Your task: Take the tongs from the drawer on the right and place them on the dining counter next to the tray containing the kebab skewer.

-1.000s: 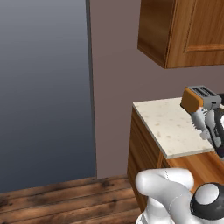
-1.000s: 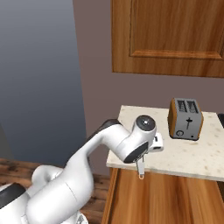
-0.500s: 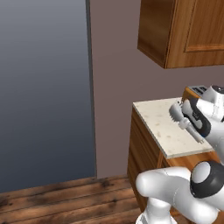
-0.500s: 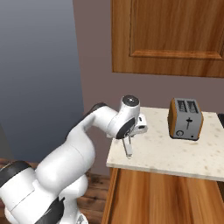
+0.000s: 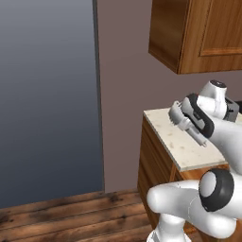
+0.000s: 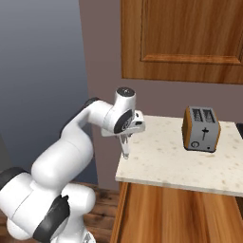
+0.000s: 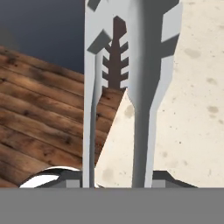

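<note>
The arm (image 6: 71, 156) is glossy white, built of fat rounded links that swell at each joint. Dark grey to black bands and round caps mark the joints: 1 black disc on the lower link, 1 dark collar near the base, 1 small dark cap on top of the wrist. The gripper (image 6: 126, 151) is pale grey, slim and boxy.

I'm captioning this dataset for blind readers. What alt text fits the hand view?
Silver-grey tongs with scalloped tips run up the middle of the picture, held in the end effector. Behind them lie a speckled beige countertop on the right and a dark wood plank floor on the left.
</note>
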